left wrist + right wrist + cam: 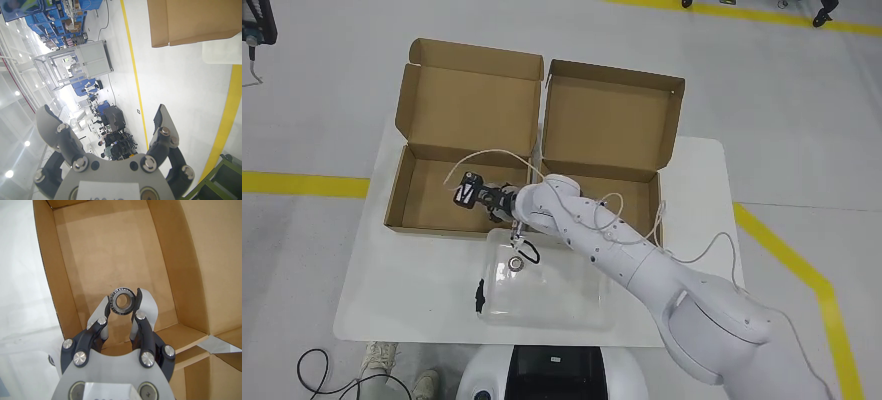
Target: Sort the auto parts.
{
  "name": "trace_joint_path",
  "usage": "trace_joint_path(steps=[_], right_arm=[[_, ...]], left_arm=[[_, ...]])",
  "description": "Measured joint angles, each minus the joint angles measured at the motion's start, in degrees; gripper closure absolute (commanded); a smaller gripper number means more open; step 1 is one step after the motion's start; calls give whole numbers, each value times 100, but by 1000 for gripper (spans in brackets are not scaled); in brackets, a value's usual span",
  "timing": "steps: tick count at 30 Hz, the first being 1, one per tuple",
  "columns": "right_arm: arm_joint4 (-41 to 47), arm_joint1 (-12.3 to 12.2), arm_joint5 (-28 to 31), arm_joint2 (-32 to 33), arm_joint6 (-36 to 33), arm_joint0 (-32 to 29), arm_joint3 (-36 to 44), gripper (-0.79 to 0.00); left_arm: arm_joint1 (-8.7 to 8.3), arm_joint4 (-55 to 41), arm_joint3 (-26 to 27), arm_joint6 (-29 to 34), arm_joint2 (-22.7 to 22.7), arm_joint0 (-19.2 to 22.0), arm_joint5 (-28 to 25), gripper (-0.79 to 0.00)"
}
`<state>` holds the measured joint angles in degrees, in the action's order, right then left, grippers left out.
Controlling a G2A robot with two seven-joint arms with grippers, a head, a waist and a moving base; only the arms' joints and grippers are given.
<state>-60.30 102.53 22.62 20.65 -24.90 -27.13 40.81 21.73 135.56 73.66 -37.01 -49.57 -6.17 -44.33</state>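
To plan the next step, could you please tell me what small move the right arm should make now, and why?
Probably lower slightly and open the right end effector, dropping the bearing into the cardboard box. The bearing is clamped between its fingers, over that box's bare floor; how high it hangs is unclear.

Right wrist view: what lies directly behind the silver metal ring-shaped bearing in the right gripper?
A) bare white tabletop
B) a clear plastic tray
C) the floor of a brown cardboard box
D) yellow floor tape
C: the silver metal ring-shaped bearing, clamped in the right gripper, shows against the floor of the open brown cardboard box.
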Motion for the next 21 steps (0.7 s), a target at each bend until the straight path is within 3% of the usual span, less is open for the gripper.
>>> trace_joint_path(steps=[4,12,21], right_arm=[[20,90,106,40,9,58,-169,-256],[34,121,303,256,243,134,-297,-240],[-198,-187,527,719,386,-64,687,-289]], left_arm=[[0,0,0,0,0,0,0,-785],[0,0,0,0,0,0,0,-785],[0,0,0,0,0,0,0,-785]])
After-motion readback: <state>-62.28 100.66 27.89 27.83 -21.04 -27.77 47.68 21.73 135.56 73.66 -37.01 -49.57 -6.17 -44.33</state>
